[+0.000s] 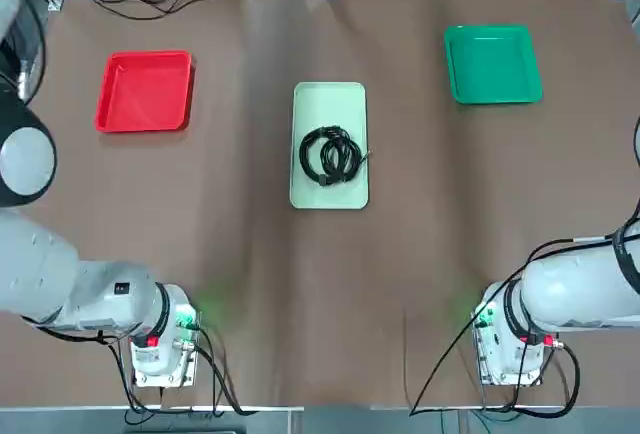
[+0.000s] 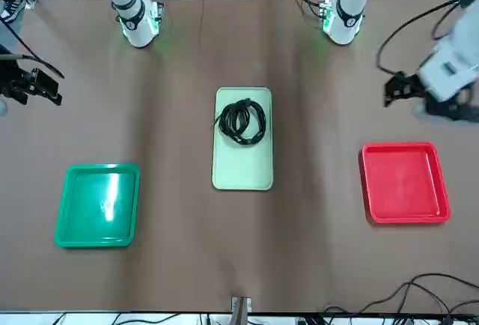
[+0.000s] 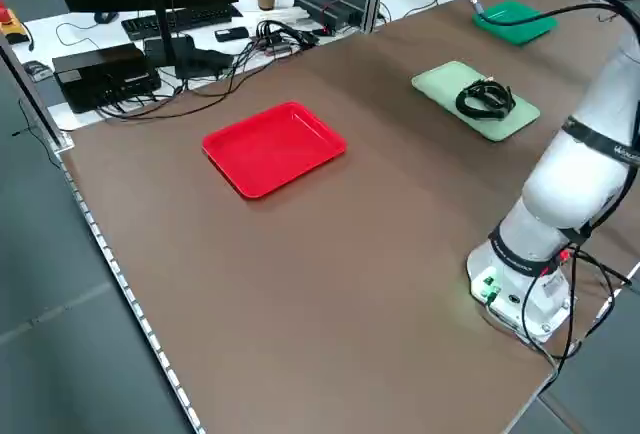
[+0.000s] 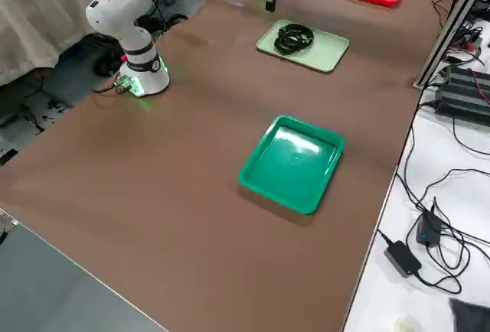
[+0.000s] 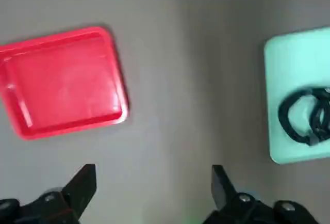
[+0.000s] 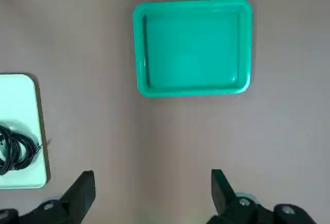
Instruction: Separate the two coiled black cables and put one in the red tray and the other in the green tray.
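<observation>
Overhead, the bench (image 1: 420,284) shows three trays set well apart. Between the other two lies the pale mint-green tray (image 1: 306,190), longer than it is wide, and the two coiled black cables (image 1: 343,156) rest on it, bunched together, one looped over the other so that they overlap. A short end pokes out past the tray's edge, on the side toward the green tray (image 1: 494,65). The rest of the pile sits inside the rim, on the half nearer the robot's bases.

The red tray (image 1: 144,91) lies on the robot's left side of the bench, with nothing in it. The green tray is on the robot's right side, also with nothing in it; both cables are off it.

Up above the bench, on the left side, the left gripper (image 5: 154,188) hangs with its fingers spread wide and released, holding nothing. Its wrist view takes in the red tray and part of the mint-green one. On the right side the right gripper (image 6: 153,190) hovers likewise, fingers well apart, with nothing between them and not touching any tray. Its wrist view takes in the whole green tray and part of the coils.
</observation>
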You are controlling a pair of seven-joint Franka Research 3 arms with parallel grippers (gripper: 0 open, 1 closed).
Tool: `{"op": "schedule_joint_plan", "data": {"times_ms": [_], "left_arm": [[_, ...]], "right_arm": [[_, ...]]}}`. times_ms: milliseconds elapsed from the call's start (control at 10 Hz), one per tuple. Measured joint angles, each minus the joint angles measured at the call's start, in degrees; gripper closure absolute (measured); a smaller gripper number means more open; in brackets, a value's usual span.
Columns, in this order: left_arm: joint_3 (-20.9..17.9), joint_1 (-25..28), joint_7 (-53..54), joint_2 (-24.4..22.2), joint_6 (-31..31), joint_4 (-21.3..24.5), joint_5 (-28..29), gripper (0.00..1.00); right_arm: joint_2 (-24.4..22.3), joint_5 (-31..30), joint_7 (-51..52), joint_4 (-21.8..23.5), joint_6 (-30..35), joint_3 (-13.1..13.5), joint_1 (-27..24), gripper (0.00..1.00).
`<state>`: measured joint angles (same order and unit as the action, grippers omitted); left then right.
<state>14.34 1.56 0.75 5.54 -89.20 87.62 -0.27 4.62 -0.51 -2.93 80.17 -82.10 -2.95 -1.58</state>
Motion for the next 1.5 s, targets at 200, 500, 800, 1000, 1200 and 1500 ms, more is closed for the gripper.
{"op": "schedule_joint_plan", "data": {"times_ms": [200,500,800,1000,1200,1500], "left_arm": [[7.9,-0.3,-0.2,5.6,-1.8,0.3,0.3,0.0],[16.5,-2.2,0.1,16.6,-10.5,0.7,5.9,0.02],[19.7,-7.4,0.1,28.2,-23.7,0.9,13.9,0.07],[19.7,-10.9,0.0,33.1,-27.9,0.8,15.9,0.14],[19.7,-12.4,-0.4,36.1,-29.9,1.2,16.4,0.19],[18.7,-14.1,-1.2,39.9,-36.5,3.1,20.3,0.23]], "right_arm": [[0.0,0.0,0.0,0.1,0.4,-0.2,0.1,0.01],[0.4,0.2,0.1,1.1,2.5,-0.6,2.2,0.01],[2.8,5.2,0.0,2.3,3.7,-0.7,4.8,0.01],[5.8,11.7,0.1,2.4,3.8,-0.2,3.3,0.01],[8.8,16.0,0.3,2.6,3.8,-0.2,2.9,0.01],[12.7,24.3,3.5,3.8,4.2,-0.2,2.9,0.01]]}}
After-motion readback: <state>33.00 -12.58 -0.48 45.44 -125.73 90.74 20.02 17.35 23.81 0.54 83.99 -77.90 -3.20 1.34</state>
